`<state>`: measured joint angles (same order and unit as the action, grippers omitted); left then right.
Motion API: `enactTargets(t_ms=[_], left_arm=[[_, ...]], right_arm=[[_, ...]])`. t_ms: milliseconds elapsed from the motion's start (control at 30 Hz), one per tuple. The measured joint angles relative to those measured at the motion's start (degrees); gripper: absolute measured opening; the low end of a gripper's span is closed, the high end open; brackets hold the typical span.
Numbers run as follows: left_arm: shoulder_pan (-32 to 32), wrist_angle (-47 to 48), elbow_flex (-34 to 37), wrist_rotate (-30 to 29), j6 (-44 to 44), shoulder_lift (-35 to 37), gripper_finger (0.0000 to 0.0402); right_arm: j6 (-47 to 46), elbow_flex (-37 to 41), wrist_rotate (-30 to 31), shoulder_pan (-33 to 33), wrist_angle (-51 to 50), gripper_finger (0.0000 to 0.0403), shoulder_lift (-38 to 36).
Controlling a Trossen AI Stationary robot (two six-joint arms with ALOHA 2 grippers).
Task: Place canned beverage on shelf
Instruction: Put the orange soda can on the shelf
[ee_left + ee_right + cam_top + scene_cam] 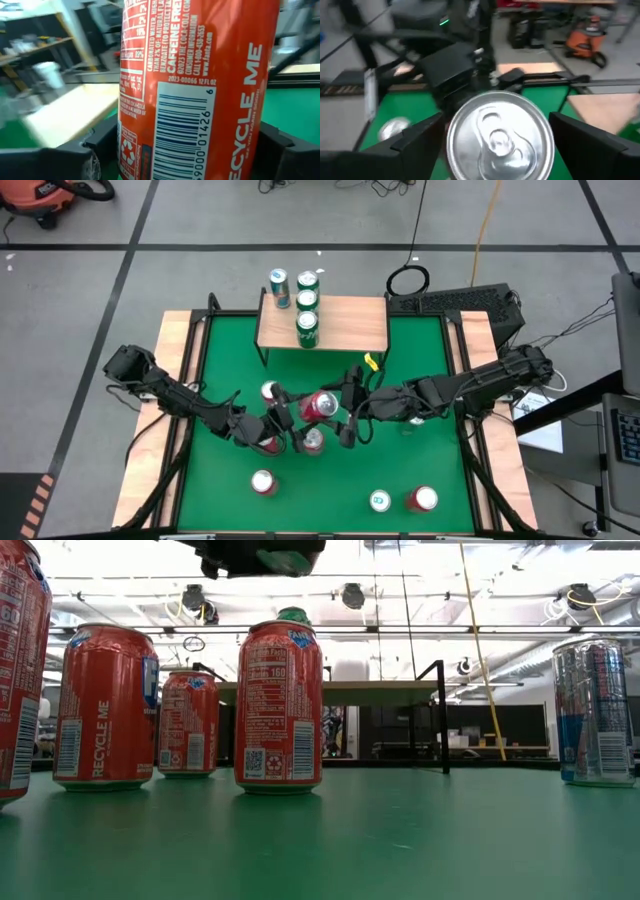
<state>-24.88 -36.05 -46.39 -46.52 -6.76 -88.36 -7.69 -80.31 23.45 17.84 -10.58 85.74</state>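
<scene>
Lying sideways between both end effectors, orange can (321,405)

Four cans (306,302) crowd the shelf (345,323) left end.

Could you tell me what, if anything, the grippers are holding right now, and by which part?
The left gripper holds a red can by its side wall, tipped on its side above the table. The right gripper brackets its top end, fingers apart.

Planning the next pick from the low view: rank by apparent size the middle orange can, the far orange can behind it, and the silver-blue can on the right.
1. Middle orange can, largest.
2. Silver-blue can, somewhat smaller.
3. Far orange can, smallest.
Nearness to the camera drives these differences, so true sizes stay unsure.
</scene>
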Motion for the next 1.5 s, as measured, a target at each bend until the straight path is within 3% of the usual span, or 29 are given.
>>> enactTargets(t_ms=[400,533,633,833,1000,1200,1500], left_arm=[[2.9,0.2,0.1,31.0,1.9,0.0,0.0302],[5.1,-0.3,0.1,42.0,3.4,0.0,0.0302],[6.5,0.1,0.1,46.2,3.7,0.0,0.0302],[7.3,0.4,0.1,47.3,3.7,0.0,0.0303],[7.1,2.7,0.0,45.9,4.9,0.1,0.0303],[6.2,3.3,-0.1,41.1,4.9,0.1,0.0327],[5.2,2.2,-0.1,27.5,4.7,0.1,0.0395]], right_arm=[[13.6,0.0,-23.4,0.6,-2.1,0.0349,1.9],[16.4,0.0,-25.2,0.9,0.5,0.0346,3.3],[18.4,0.0,-25.3,1.1,1.2,0.0332,4.1],[19.0,0.0,-26.1,1.1,1.4,0.03,4.0],[18.5,0.0,-25.9,1.1,1.1,0.0301,4.0],[15.9,0.1,-24.0,1.1,0.3,0.0305,3.8],[4.9,0.1,-14.4,1.0,-4.3,0.0306,1.9]])
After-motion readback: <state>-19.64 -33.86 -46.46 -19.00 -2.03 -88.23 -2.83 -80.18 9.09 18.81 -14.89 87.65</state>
